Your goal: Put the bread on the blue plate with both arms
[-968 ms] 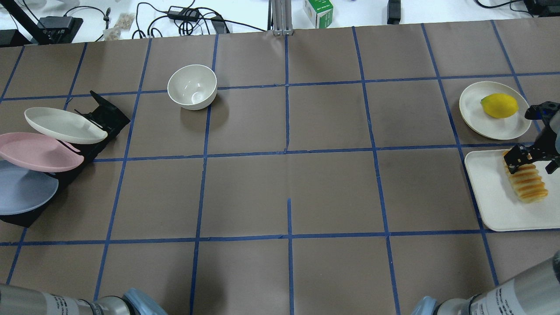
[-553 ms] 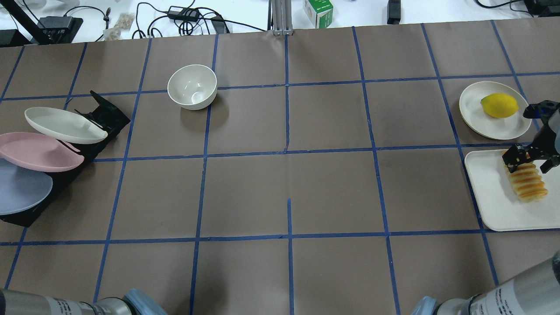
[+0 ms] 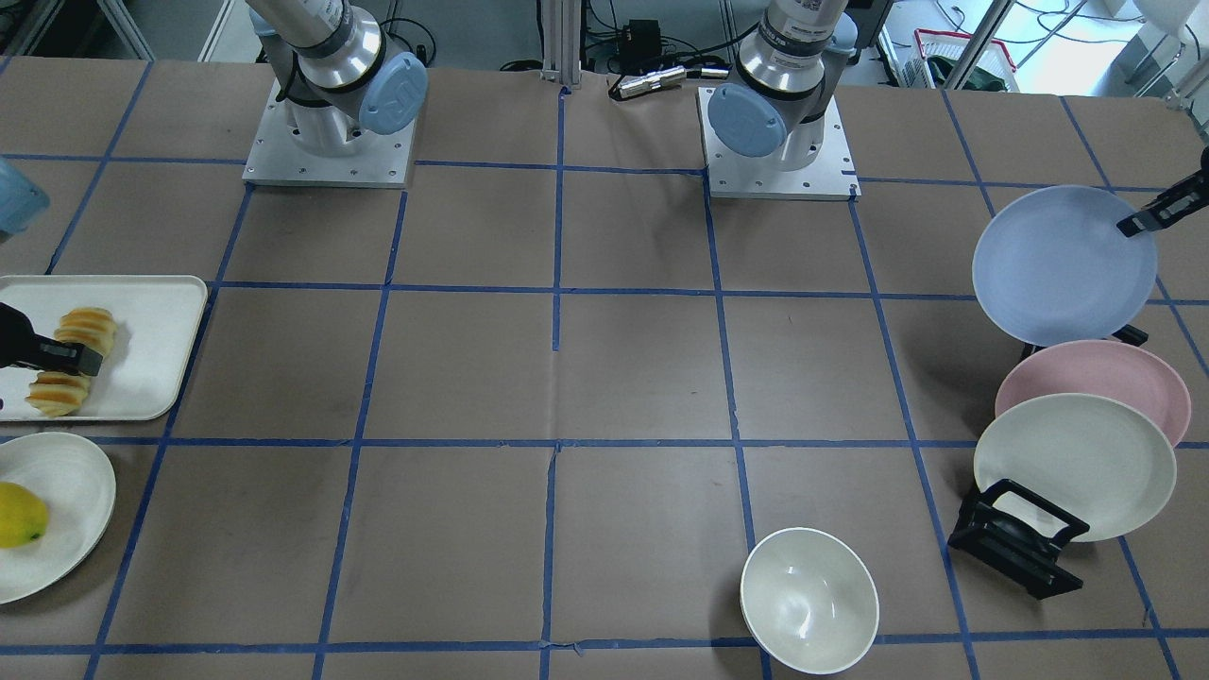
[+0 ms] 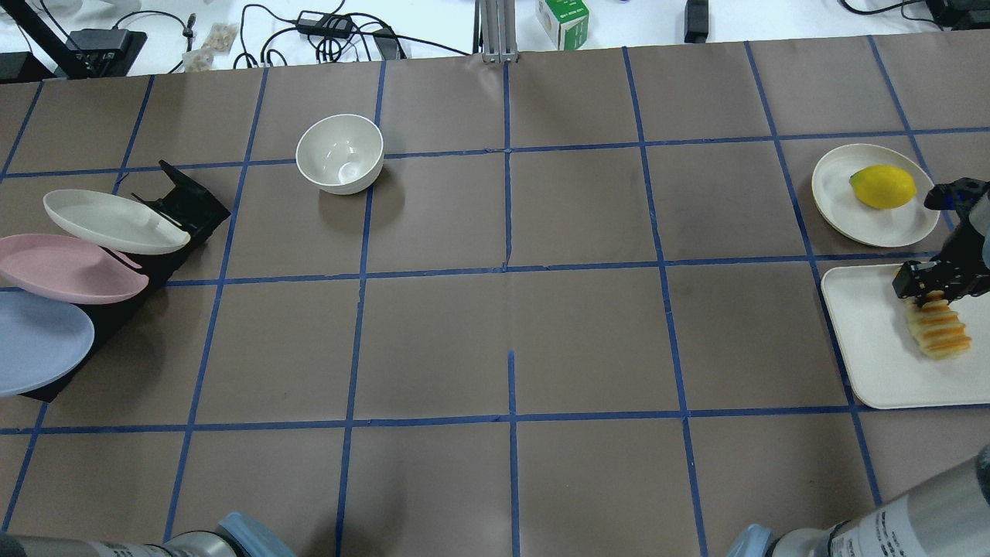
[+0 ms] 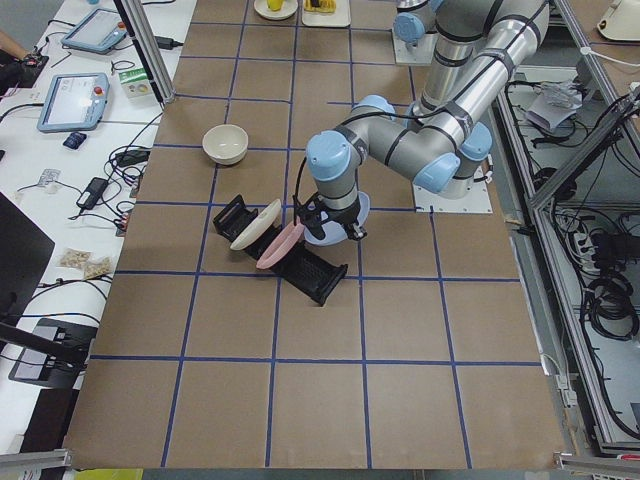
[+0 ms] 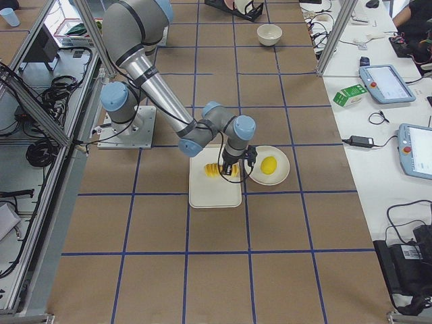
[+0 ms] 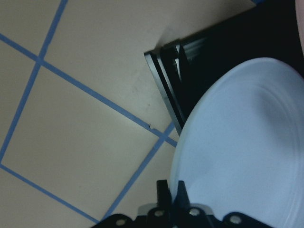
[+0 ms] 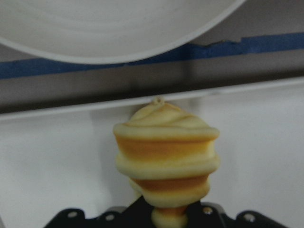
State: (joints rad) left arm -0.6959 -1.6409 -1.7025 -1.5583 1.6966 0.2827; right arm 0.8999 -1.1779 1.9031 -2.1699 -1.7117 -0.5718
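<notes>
The ridged golden bread (image 4: 938, 331) lies on a white tray (image 4: 866, 340) at the table's right end. My right gripper (image 4: 936, 285) is closing on the bread's far end. The right wrist view shows the bread (image 8: 166, 156) between the fingers just above the tray. In the front view the right gripper (image 3: 52, 359) crosses the loaf (image 3: 87, 328). The blue plate (image 3: 1058, 269) is lifted out of the near end of the rack. My left gripper (image 3: 1138, 224) is shut on its rim. The plate also shows at the overhead view's left edge (image 4: 39, 344) and in the left wrist view (image 7: 247, 142).
A black rack (image 3: 1015, 538) holds a pink plate (image 3: 1096, 378) and a cream plate (image 3: 1077, 467) on edge. A white bowl (image 4: 340, 153) stands at the far left-centre. A yellow lemon (image 4: 882, 186) lies on a small cream plate (image 4: 835, 201) beside the tray.
The right gripper's fingers are closing on the bread, which shifted slightly right on the tray. The blue plate has moved a little left and toward the robot, away from the pink plate.
</notes>
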